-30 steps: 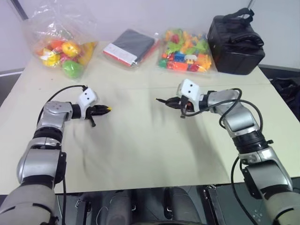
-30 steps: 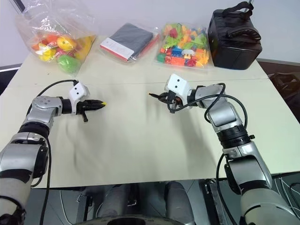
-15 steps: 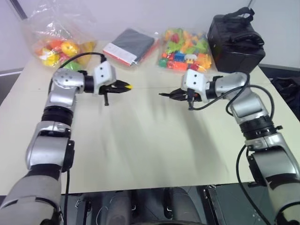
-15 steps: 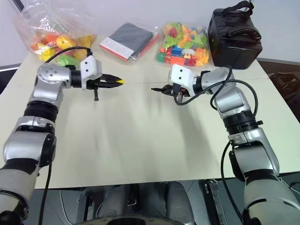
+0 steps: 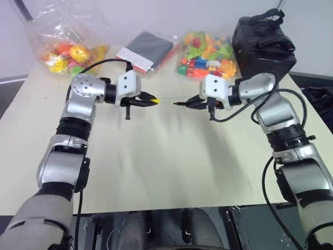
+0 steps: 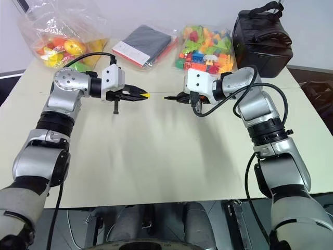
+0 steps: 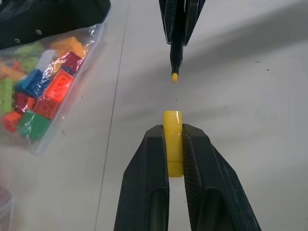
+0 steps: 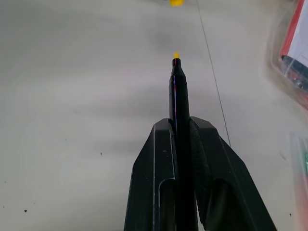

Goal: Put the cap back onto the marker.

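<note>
Yellow cap (image 7: 173,139): pinched between the black fingers of the left gripper (image 5: 151,100), its open end sticking out past the fingertips, held up above the table (image 5: 156,156).
Marker (image 8: 177,91): clamped in the closed right gripper (image 6: 178,97), black barrel running out past the fingers, small yellow tip leading.
Gap: the two grippers face each other over the middle of the table; marker tip and cap are near, roughly in line, not touching.
Far edge of table: bag of toy fruit (image 5: 65,52), dark flat packet (image 5: 145,49), bag of coloured bricks (image 5: 205,60), black case (image 5: 263,44).
</note>
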Motion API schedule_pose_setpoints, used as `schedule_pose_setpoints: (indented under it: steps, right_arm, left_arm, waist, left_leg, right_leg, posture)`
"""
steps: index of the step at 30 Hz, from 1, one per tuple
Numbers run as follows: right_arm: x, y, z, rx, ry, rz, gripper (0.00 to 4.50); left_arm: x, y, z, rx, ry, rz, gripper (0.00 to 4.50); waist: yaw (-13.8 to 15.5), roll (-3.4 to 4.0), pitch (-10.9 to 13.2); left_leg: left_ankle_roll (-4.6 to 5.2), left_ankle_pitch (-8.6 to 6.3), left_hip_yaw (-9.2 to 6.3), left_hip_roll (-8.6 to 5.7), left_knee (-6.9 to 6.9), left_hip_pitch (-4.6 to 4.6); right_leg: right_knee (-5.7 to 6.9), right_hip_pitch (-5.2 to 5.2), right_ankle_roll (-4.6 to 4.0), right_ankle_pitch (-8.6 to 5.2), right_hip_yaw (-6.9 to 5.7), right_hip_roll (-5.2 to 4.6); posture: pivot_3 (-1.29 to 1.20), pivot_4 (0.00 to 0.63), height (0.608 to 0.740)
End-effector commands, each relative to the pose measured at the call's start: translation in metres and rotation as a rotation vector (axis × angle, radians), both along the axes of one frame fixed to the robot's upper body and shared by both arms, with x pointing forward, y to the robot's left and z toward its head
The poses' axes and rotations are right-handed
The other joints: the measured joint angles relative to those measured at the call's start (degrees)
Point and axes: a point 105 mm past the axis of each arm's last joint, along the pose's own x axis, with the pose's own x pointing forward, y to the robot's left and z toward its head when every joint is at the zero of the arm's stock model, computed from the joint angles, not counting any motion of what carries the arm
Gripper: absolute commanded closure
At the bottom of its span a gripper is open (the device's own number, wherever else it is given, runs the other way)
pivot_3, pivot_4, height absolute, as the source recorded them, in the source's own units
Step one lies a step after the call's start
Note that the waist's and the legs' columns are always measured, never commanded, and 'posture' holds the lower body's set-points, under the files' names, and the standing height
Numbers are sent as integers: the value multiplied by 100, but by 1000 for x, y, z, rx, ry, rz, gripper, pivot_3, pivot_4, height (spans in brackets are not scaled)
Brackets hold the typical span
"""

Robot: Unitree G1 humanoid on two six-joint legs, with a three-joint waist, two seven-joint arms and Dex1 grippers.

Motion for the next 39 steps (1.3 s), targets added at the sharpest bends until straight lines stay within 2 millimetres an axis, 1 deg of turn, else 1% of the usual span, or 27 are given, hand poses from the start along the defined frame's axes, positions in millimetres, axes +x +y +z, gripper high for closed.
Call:
schedule_pose_setpoints:
  steps: [1, 7, 21, 25, 34, 39]
  right_arm:
    - [-5, 7, 15, 36, -49, 29, 4500]
    - [-9, 16, 16, 54, -49, 47, 4500]
    - [-13, 25, 16, 77, -47, 59, 4500]
    - [-12, 23, 14, 75, -43, 52, 4500]
    - [-10, 19, 11, 72, -37, 36, 4500]
    - [-9, 19, 11, 77, -38, 34, 4500]
  left_arm:
    - [0, -4, 9, -26, -27, -6, 4445]
    - [1, -11, 6, -44, -21, -10, 4445]
    - [-1, -13, 1, -37, -8, -24, 4445]
    - [-1, -9, 0, -20, -10, -18, 4445]
    - [2, 4, 8, -17, -24, 21, 4445]
    - [-2, 2, 5, -21, -6, 5, 4445]
  waist:
    - [-6, 0, 0]
    - [-2, 0, 0]
    - [-4, 0, 0]
    - [1, 0, 0]
    - [0, 0, 0]
    - [-2, 0, 0]
  left_leg:
    - [0, 0, 0, 0, 0, 0]
    - [0, 0, 0, 0, 0, 0]
    - [0, 0, 0, 0, 0, 0]
    - [0, 0, 0, 0, 0, 0]
    - [0, 0, -1, 0, 0, 0]
    - [0, 0, -1, 0, 0, 0]
  right_leg:
    - [0, 0, 0, 0, 0, 0]
    - [0, 0, 0, 0, 0, 0]
    - [0, 0, 0, 0, 0, 0]
    - [0, 0, 0, 0, 0, 0]
    - [0, 0, 0, 0, 0, 0]
    - [1, 0, 0, 0, 0, 0]
  posture:
    - [0, 150, 740]
    - [0, 150, 740]
    - [0, 150, 740]
    - [0, 150, 740]
    - [0, 150, 740]
    - [0, 150, 740]
